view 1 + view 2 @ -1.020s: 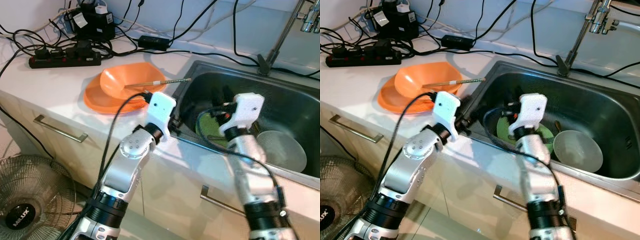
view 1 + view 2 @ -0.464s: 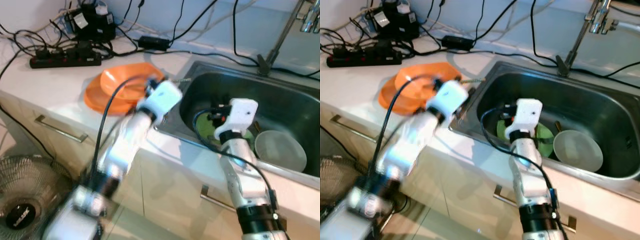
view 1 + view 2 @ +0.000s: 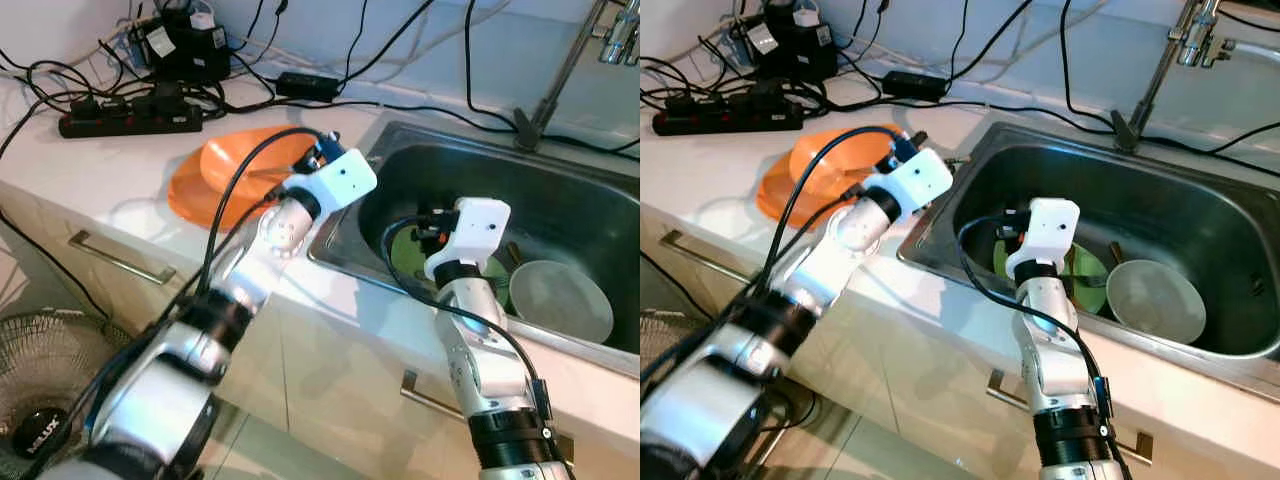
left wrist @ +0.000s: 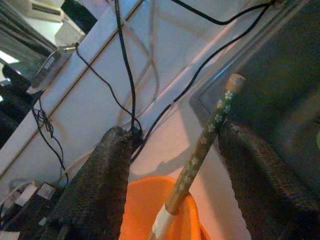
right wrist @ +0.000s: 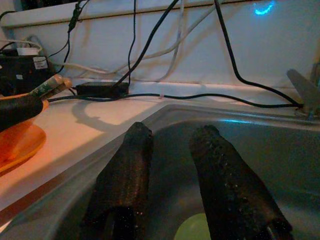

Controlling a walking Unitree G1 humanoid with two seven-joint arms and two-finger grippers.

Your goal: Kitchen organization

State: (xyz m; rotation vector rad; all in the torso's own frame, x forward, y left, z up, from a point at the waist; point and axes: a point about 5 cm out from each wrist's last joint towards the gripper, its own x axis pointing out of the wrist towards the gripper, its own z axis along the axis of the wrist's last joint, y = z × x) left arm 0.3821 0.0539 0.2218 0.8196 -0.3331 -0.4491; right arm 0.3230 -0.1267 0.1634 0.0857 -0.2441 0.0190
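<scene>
steel sink set in the white counter, holding a green plate and a pale bowl. orange plate with an orange bowl on it sits just beside the sink's left rim. left gripper over that bowl – fingers spread wide, the flower-patterned chopsticks between them, not gripped. right gripper above the green plate, fingers slightly parted, grasping nothing

orange bowl | green plate | flower-patterned chopstick | black fingers
</scene>
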